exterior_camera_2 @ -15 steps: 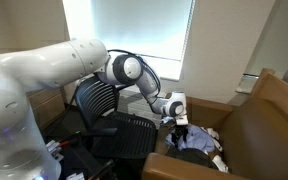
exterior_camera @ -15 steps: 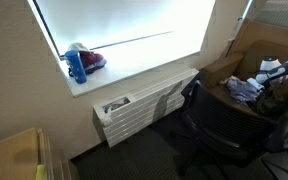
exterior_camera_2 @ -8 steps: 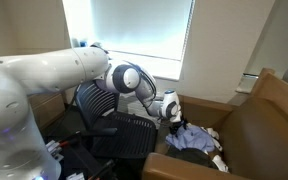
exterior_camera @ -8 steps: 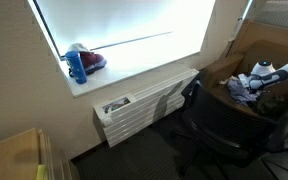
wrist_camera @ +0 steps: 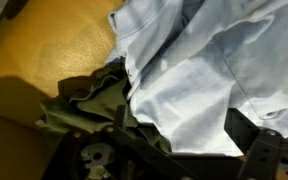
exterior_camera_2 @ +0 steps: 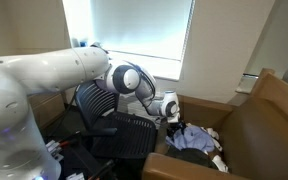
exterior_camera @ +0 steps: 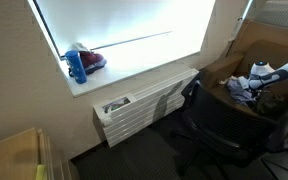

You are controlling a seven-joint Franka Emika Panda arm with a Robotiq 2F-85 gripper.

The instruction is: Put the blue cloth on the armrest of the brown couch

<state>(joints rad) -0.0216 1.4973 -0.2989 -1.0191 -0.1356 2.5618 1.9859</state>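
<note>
- The step in hand looks like the grasp: the pincer [exterior_camera_2: 173,112] hangs just over the heap on the seat of the brown couch [exterior_camera_2: 259,115], and nothing has been lifted yet.
- The blue cloth [exterior_camera_2: 196,140] lies crumpled on the seat cushion, not on any armrest. In the wrist view it fills most of the frame, pale blue [wrist_camera: 209,70] and deeply folded.
- In the wrist view the pincer [wrist_camera: 180,128] has its jaws apart, one dark finger on each side of the cloth, with fabric lying between them and not yet pinched.
- An olive-green garment [wrist_camera: 79,112] touches the blue cloth's edge and partly tucks under it, so a careless grab could take both.
- The next move calls for lowering onto a raised blue fold away from the green one, closing, then lifting clear.
- The brown ledge at the bottom of an exterior view [exterior_camera_2: 182,167] seems to be the armrest; the carry would end there.
</note>
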